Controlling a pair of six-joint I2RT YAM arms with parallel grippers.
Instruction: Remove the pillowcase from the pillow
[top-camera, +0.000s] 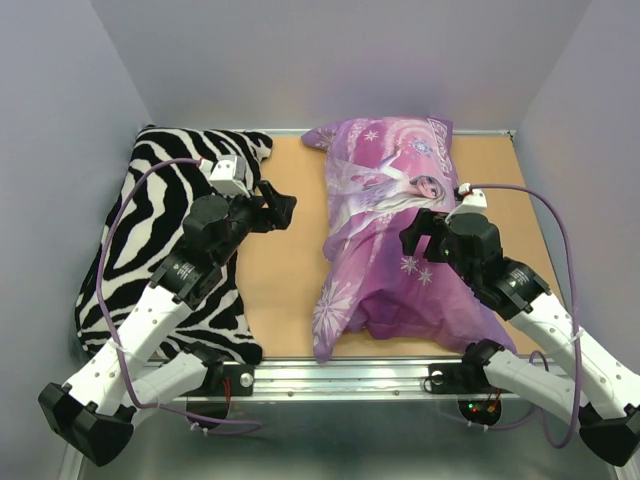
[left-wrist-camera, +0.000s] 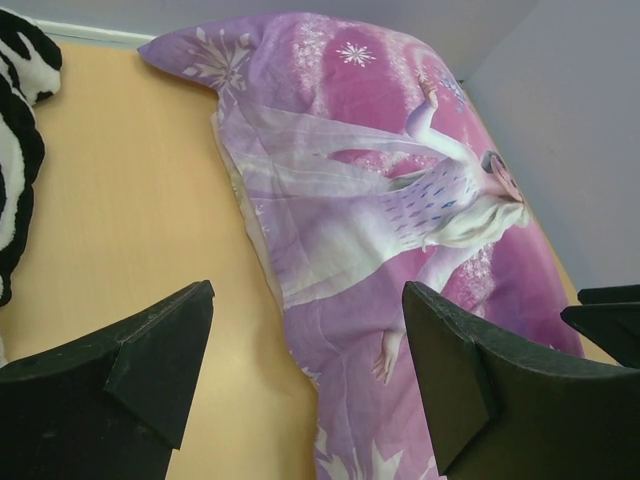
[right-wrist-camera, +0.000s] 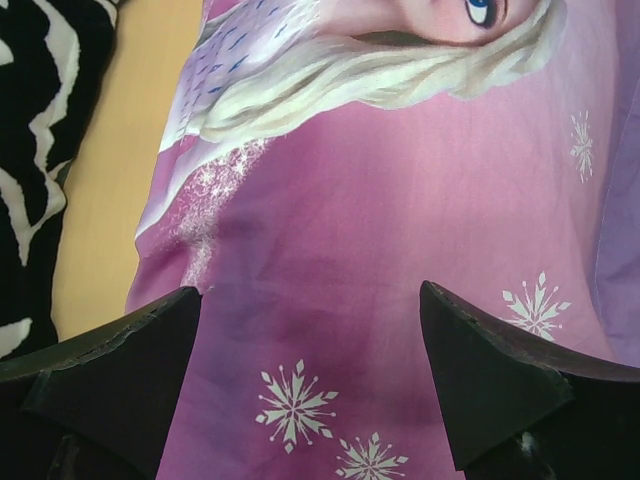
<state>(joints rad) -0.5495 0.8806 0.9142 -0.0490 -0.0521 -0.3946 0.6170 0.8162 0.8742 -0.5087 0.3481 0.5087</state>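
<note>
On wood, plump printed pillowcase (top-camera: 385, 240)

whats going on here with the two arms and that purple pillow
Two robot arms are set to strip the purple princess pillowcase off its pillow, which is covered. The right gripper hangs open over the pillowcase's middle; the left gripper is open over bare table beside the zebra pillow. Nothing is gripped yet.
</note>
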